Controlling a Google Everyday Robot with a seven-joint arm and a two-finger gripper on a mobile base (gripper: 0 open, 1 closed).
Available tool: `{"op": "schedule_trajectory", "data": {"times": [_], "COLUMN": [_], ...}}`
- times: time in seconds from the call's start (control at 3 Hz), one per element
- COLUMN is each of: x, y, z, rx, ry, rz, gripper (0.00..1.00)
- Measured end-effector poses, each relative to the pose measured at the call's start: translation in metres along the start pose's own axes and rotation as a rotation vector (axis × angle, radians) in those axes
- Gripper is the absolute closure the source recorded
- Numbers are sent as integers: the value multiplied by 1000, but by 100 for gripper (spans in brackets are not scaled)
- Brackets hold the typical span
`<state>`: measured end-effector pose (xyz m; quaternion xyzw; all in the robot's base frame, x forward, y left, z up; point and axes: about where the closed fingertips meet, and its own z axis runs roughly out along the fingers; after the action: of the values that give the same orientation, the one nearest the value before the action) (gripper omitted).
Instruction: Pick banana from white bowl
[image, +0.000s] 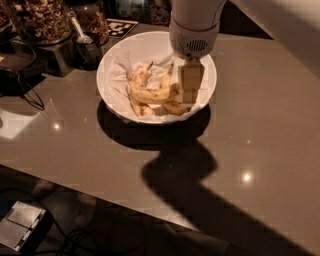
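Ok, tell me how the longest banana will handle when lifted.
The banana looks freckled, so probably soft and easily bruised. Curved, it may pivot in the pincer, now at its right end inside the white bowl.

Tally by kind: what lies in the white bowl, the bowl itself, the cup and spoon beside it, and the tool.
bananas: 3
white bowl: 1
metal cup: 1
spoon: 1
tool: 1, down inside the bowl at the bananas' right side
Total: 7
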<state>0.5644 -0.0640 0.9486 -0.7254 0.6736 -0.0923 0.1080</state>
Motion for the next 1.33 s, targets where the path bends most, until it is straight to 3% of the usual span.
{"op": "schedule_trajectory", "data": {"times": [1.33], "x": [1], "y": [-5], "z": [12], "rx": [-26], "ry": [-3], "rz": [5], "gripper": [21]}}
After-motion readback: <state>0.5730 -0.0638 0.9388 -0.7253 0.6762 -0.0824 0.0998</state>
